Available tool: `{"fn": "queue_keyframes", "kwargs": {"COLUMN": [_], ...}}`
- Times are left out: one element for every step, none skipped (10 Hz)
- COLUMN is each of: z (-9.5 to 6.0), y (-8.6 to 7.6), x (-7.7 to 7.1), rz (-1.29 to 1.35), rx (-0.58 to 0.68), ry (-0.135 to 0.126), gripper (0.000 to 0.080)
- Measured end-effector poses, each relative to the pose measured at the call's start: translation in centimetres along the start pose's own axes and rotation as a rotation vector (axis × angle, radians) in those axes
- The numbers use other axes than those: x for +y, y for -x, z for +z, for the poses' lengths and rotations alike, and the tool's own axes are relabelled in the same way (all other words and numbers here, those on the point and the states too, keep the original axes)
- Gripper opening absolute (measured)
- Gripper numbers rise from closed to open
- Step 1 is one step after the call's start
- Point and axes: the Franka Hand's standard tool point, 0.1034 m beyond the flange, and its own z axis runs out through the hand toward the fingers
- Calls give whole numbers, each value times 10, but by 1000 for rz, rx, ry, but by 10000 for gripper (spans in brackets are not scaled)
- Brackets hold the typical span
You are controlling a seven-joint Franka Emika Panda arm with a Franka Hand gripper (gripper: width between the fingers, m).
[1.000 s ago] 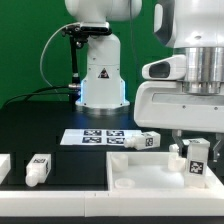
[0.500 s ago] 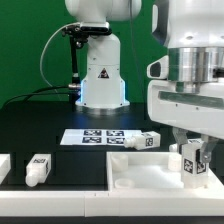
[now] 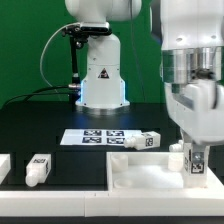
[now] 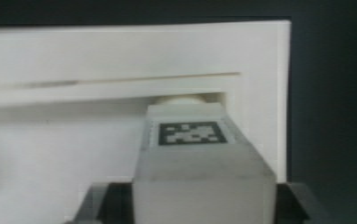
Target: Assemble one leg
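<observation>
Leg (image 3: 196,159): white oblong tagged block, upright in the gripper (image 3: 196,150), clamped between its fingers
Panel (image 3: 135,170): flat white square, raised rims, directly beneath the gripper, peg meeting it

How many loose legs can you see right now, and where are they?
3 for sure. One leg is upright between the fingers at the panel's corner, one lies behind the panel by the marker board, one on the exterior view's left. More may be hidden.

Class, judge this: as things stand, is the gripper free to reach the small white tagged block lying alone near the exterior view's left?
Probably not yet. The gripper looks shut on another white tagged leg over the white panel; the small white tagged block itself lies uncovered.
</observation>
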Motion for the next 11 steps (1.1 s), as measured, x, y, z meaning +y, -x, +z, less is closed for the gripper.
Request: {"fn": "queue_keyframes", "kwargs": {"z": [0, -1, -1, -1, -1, 0, -1, -10, -28, -39, -34], "y": [0, -1, -2, -3, -4, -3, -2, 6, 14, 15, 14], "x": [0, -1, -1, -1, -1, 0, 0, -2, -8, -13, -12], "rz": [78, 180, 210, 215, 210, 209, 207, 186, 163, 160, 160], "rx": [-15, -19, -13, -7, -6, -6, -7, -18, -41, -52, -47], "ry": [0, 2, 1, -2, -2, -2, -3, -15, -34, -47, -46], "gripper": [287, 287, 287, 287, 287, 372, 535, 535, 615, 643, 643]}}
